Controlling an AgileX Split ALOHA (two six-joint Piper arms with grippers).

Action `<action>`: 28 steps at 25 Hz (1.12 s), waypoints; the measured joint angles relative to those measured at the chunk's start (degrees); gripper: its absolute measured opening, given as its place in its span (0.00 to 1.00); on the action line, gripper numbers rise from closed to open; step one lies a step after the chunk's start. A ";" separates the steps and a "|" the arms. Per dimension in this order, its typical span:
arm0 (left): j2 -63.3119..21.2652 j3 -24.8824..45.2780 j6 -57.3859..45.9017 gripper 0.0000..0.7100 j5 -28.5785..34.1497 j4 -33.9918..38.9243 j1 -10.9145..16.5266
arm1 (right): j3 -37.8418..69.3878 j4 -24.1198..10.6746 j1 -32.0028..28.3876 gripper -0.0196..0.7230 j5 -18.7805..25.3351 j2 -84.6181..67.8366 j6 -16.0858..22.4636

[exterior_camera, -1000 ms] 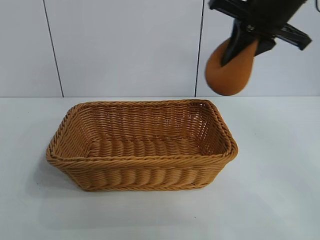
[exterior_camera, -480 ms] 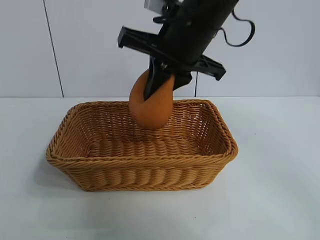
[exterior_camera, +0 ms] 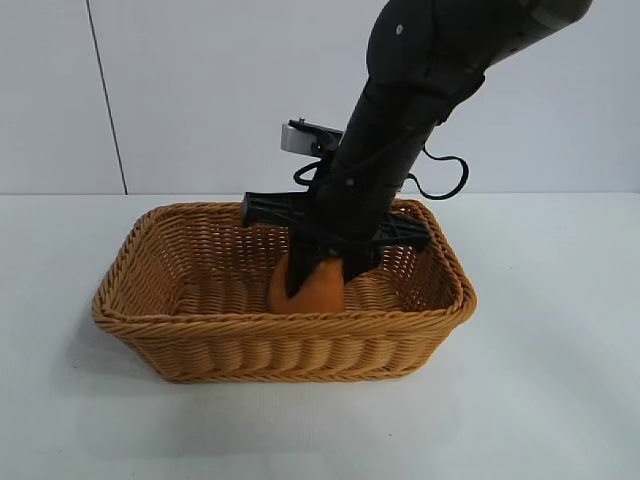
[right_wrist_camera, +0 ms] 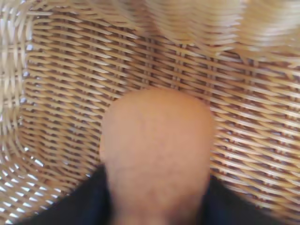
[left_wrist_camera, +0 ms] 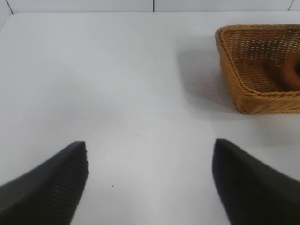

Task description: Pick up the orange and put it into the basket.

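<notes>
Orange [exterior_camera: 318,290]: down inside the basket, toward its middle, low against the woven floor; set between the fingers of the right hand
Right hand [exterior_camera: 322,280]: reaching steeply down into the basket, a dark finger on either side of the fruit; whether it grips or has let go, cannot tell
Basket [exterior_camera: 140,300]: standing on the white bench [exterior_camera: 560,380]
Left hand [left_wrist_camera: 150,183]: wide open, empty, above bare bench well apart from the basket
</notes>
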 joint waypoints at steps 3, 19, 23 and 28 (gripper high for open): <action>0.00 0.00 0.00 0.74 0.00 0.00 0.00 | -0.96 -1.21 0.00 0.89 1.46 -2.00 -0.11; 0.00 0.00 0.00 0.74 -0.09 0.00 0.00 | -27.97 -18.18 -0.39 0.94 29.89 -4.00 2.98; 0.00 0.00 0.00 0.74 -0.09 0.00 0.00 | -28.22 -20.50 -4.33 0.94 30.32 -4.00 3.03; 0.00 0.00 0.00 0.74 -0.09 0.00 0.00 | -28.22 -22.56 -15.82 0.94 30.32 -4.00 3.03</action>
